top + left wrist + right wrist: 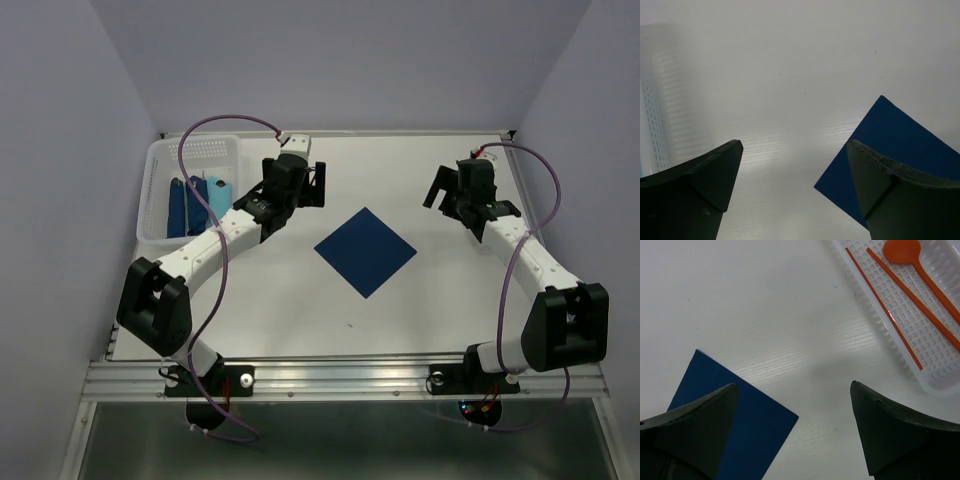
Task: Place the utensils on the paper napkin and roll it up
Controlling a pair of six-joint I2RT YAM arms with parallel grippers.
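While both arms hang above the white table (300, 310), the paper napkin (365, 250) lies flat and bare at the middle of the top view, turned like a diamond, apart from both grippers.

In the upper left of that view stands a white mesh basket (160, 165). Inside it are a few dark blue pieces (180, 207) side by side, with a light blue piece (219, 196) against its right wall; what they are I cannot make out. The left gripper (305, 190) hovers just right of the basket, fingers spread wide with nothing between them, which its own camera confirms (792, 145); there the napkin's corner (890, 145) shows at the lower right.

The right gripper (455, 190) hovers in the upper right of the top view, its fingers likewise parted and empty (794, 386). Its camera shows the napkin (730, 405) at the lower left and, in the upper right corner, a white lattice tray (875, 305). In the tray lie an orange spoon (902, 251) and two thin orange sticks (912, 297), all slanting the same way.
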